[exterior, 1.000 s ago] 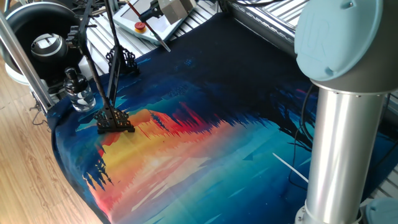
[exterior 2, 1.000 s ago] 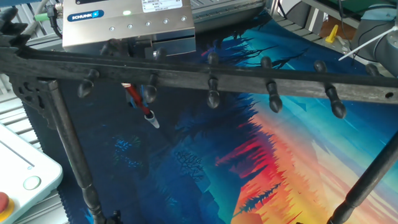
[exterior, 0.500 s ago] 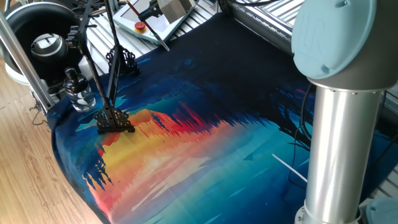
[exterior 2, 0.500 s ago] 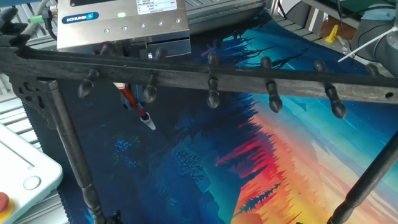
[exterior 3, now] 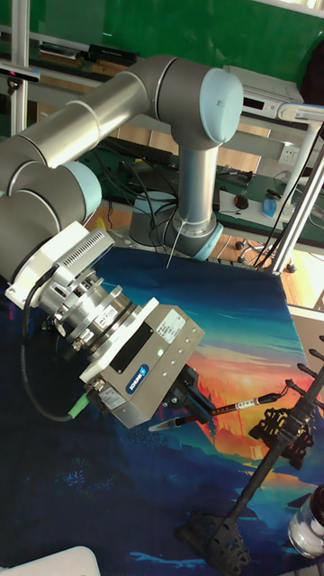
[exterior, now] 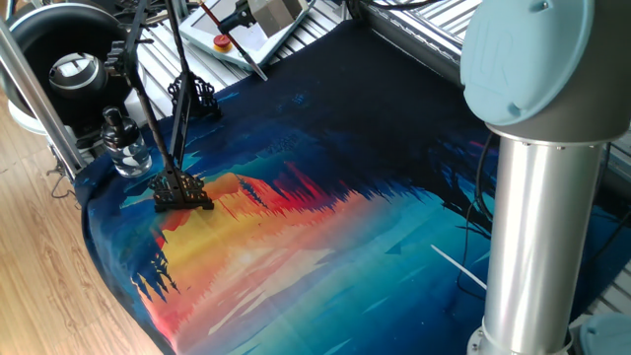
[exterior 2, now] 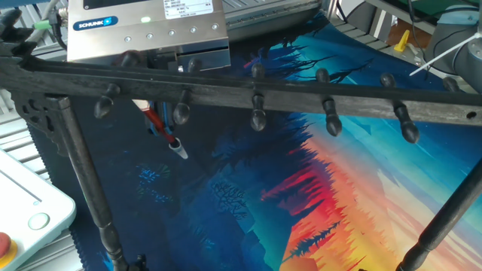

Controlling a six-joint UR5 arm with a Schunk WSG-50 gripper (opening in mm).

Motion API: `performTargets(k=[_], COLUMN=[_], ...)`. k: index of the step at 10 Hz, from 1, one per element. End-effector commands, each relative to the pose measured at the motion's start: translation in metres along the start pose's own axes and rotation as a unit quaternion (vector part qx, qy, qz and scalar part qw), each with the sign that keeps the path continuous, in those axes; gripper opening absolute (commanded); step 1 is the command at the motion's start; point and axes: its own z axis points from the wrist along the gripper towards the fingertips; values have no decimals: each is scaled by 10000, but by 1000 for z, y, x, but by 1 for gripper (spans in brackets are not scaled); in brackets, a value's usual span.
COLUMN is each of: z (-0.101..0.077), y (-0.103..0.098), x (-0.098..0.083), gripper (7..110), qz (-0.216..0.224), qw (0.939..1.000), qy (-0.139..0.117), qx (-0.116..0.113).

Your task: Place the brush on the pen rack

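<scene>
Clearly the hand is clamped on the brush, which slants out from its fingers above the surface, near the pen rack.

Brush: thin stick, reddish-brown shaft, dark section, small pale tip. Held off the mat, tilted, tip pointing down in the other fixed view.

Pen rack: black ornate metal stand, scalloped footed end pieces on the painted mat, thin dark rods rising, pegged crossbar on top. Brush not touching it.
</scene>
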Motion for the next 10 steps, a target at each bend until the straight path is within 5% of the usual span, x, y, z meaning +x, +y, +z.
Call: performTargets(k=[1, 10], z=[2, 0], y=[-5, 4], x=[-5, -2], gripper=[7, 7], qz=[21, 229], qw=[10000, 9995], qy=[-45, 221], qx=[43, 23])
